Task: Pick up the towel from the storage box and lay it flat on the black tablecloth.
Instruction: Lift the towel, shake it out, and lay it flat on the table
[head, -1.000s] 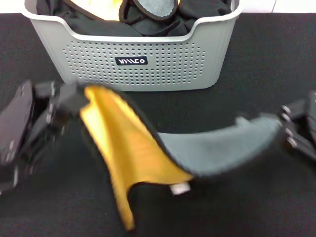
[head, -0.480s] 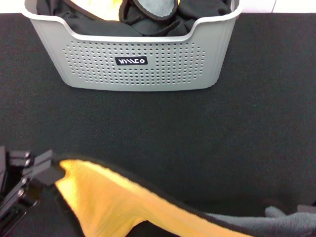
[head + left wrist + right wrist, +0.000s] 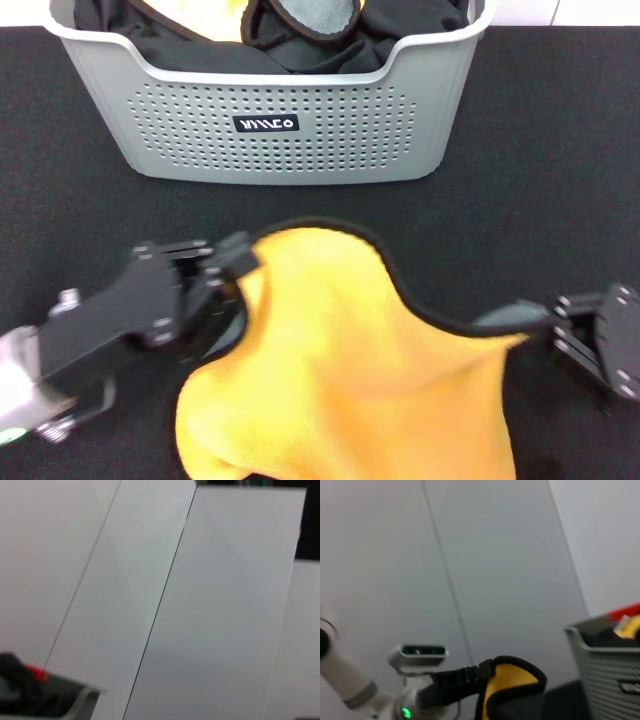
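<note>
Towel (image 3: 350, 370) hangs stretched, yellow face up, over the black tablecloth (image 3: 520, 200) in front of the storage box (image 3: 270, 130), its corners pinched by the left gripper (image 3: 238, 258) and right gripper (image 3: 545, 322).

- The towel (image 3: 350, 370) is showing a bright yellow-orange plush face with thin black edge trim, filling the lower centre of the head view.
- The storage box (image 3: 290, 130) at top centre is showing light grey plastic dotted with rows of small holes, plus a black label with white lettering.
- The black tablecloth (image 3: 540, 180) is spreading plain, fine-textured black across the frame.
- Black cloths (image 3: 200, 40) are lying inside the box.
</note>
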`<state>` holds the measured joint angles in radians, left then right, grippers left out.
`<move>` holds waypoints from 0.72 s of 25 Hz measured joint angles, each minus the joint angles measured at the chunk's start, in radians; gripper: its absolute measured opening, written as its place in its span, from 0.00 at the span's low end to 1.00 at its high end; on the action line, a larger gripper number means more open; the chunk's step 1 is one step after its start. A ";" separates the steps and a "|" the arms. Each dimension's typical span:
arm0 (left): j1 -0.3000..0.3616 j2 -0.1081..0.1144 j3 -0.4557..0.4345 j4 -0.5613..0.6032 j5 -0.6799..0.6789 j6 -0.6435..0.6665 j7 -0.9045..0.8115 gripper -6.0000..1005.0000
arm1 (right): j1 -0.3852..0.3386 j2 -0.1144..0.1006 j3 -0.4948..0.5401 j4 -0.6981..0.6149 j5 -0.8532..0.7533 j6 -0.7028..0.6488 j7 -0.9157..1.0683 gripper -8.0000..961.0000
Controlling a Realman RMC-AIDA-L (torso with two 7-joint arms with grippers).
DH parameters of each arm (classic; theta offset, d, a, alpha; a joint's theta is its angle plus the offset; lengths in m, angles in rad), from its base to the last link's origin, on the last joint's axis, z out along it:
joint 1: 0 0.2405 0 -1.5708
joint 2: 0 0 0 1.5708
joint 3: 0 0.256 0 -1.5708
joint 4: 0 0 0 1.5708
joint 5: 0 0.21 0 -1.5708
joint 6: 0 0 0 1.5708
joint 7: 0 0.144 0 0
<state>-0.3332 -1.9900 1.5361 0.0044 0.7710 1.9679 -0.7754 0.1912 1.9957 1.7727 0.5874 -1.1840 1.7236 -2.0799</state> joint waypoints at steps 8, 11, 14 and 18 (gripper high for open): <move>-0.064 -0.079 -0.007 0.066 -0.027 -0.268 0.063 0.04 | 0.062 0.010 0.004 -0.025 0.010 -0.213 0.005 0.06; -0.065 -0.096 -0.009 0.071 -0.069 -0.357 0.127 0.04 | 0.074 0.010 0.010 -0.028 0.009 -0.305 0.016 0.07; -0.067 -0.104 -0.010 0.071 -0.103 -0.421 0.187 0.04 | 0.095 0.011 0.011 -0.028 0.010 -0.397 0.025 0.07; -0.078 -0.107 -0.010 0.075 -0.145 -0.454 0.212 0.04 | 0.127 0.014 0.005 -0.037 0.027 -0.475 0.036 0.08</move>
<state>-0.4112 -2.0972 1.5263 0.0795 0.6255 1.5141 -0.5636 0.3182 2.0100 1.7777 0.5501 -1.1573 1.2489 -2.0443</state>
